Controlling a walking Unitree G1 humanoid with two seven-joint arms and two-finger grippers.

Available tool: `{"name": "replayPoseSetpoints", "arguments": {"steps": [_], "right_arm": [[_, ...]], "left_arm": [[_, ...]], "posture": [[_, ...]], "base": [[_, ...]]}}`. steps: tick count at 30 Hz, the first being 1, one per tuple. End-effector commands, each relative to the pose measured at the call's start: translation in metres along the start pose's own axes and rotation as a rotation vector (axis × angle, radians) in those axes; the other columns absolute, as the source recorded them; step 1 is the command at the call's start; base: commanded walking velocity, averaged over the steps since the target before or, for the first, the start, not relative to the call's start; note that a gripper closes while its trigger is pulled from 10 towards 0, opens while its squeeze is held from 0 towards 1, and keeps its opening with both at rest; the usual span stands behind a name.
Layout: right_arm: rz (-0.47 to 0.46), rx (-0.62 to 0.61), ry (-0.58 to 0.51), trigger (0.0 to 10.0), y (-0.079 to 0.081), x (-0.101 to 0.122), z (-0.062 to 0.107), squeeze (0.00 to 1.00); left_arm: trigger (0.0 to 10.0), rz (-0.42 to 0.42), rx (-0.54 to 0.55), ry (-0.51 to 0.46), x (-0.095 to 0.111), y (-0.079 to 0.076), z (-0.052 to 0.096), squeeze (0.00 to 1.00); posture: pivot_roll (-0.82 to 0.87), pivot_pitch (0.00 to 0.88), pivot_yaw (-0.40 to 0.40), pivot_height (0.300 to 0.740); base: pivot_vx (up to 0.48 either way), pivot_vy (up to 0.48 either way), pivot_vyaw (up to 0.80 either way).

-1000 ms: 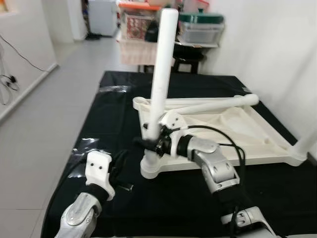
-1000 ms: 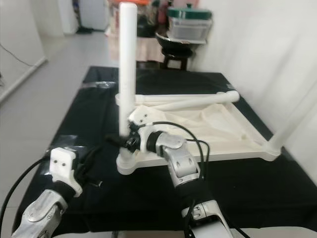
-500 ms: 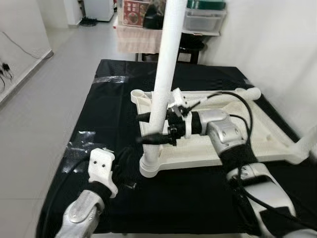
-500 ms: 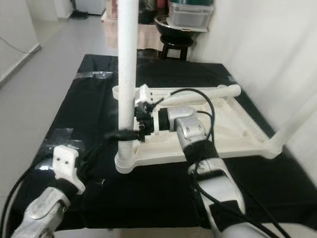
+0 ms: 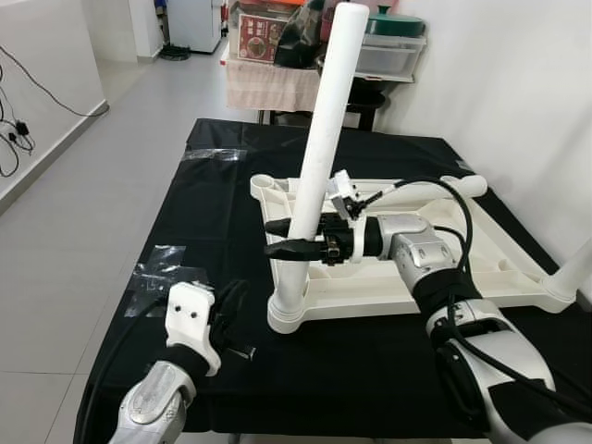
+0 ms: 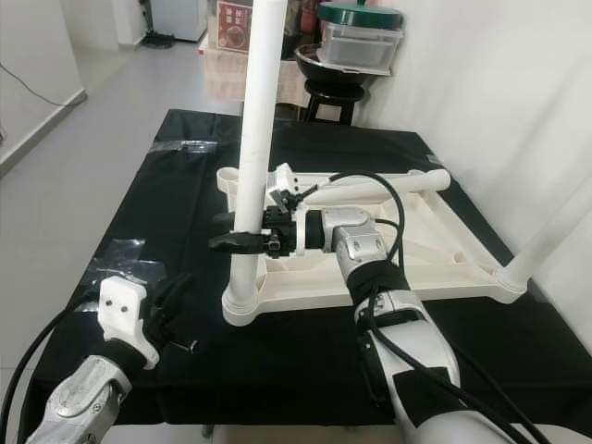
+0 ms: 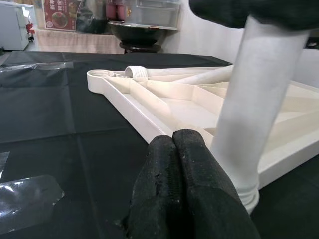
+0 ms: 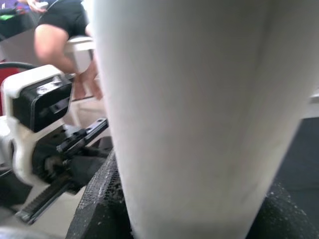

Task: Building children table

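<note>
Left pincer (image 5: 225, 319): low over the black-covered surface (image 5: 166, 213), near its front left corner, fingers pressed together and holding nothing. It sits just short of the corner socket (image 5: 285, 314) of the upturned white tabletop (image 5: 435, 277). A scrap of clear plastic film (image 5: 155, 270) lies on the cloth just beyond it.

Leg (image 5: 319, 153): a long white tube standing in that near-left corner socket, leaning slightly toward the far right rather than plumb.

Right pincer (image 5: 289, 239): reaching across from the right, fingers set either side of the lower part of the leg and pinching it. In the right wrist view the tube is seen close between the black pads.

Further right: a second leg (image 5: 407, 191) lies loose across the far side of the tabletop, and another stands in the near-right corner (image 5: 572, 273).

Risk, as judged: the leg appears not fully seated. Pressure applied while it is off-axis could bind it in the socket or lever the tabletop across the cloth. Letting go early could allow it to topple.
</note>
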State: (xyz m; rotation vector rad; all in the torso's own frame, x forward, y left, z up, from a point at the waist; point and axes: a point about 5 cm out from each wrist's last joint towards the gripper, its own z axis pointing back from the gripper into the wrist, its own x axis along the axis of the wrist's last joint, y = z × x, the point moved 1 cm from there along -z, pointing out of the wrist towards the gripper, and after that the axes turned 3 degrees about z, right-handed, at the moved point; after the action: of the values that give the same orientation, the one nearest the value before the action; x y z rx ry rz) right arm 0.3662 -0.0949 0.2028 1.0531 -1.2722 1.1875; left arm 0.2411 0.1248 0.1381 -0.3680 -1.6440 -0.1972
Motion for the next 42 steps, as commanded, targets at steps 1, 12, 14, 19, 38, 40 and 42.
{"name": "replayPoseSetpoints", "arguments": {"steps": [1,12,14,19,38,40,42], "right_arm": [[-0.024,-0.223,0.046,0.0,-0.008,-0.017,0.009,0.00],[-0.097,-0.653,0.185,0.0,0.034,-0.056,-0.036,0.00],[-0.060,-0.636,0.198,0.0,0.027,-0.054,-0.043,0.00],[-0.039,-0.632,0.178,7.6,0.022,-0.041,-0.053,0.00],[0.006,0.085,-0.029,10.0,0.008,0.021,-0.019,0.00],[-0.010,0.082,-0.039,10.0,0.006,0.023,-0.020,0.00],[-0.019,0.083,-0.044,10.0,0.005,0.023,-0.020,0.00]], "left_arm": [[10.0,0.011,-0.016,0.010,0.000,-0.002,0.001,0.00],[10.0,-0.001,-0.027,0.028,0.000,0.008,0.001,0.00],[10.0,0.004,-0.026,0.031,-0.001,0.009,0.000,0.00],[10.0,0.001,0.003,0.020,0.000,0.012,0.000,0.00],[10.0,0.034,-0.017,0.019,-0.002,0.001,-0.001,0.00],[10.0,0.036,-0.017,0.018,-0.003,0.001,-0.001,0.00],[10.0,0.038,-0.017,0.018,-0.003,0.000,-0.001,0.00]], "posture": [[0.06,0.000,-0.116,0.740],[0.05,0.000,-0.068,0.740],[0.06,0.000,-0.078,0.740],[0.07,0.000,-0.087,0.740],[0.10,0.000,-0.117,0.740],[0.10,0.000,-0.117,0.740],[0.10,0.000,-0.117,0.740]], "base": [[0.000,0.000,0.00],[0.000,0.000,0.00],[0.000,0.000,0.00],[0.000,0.000,0.00],[0.000,0.000,0.00],[0.000,0.000,0.00],[0.000,0.000,0.00]]}}
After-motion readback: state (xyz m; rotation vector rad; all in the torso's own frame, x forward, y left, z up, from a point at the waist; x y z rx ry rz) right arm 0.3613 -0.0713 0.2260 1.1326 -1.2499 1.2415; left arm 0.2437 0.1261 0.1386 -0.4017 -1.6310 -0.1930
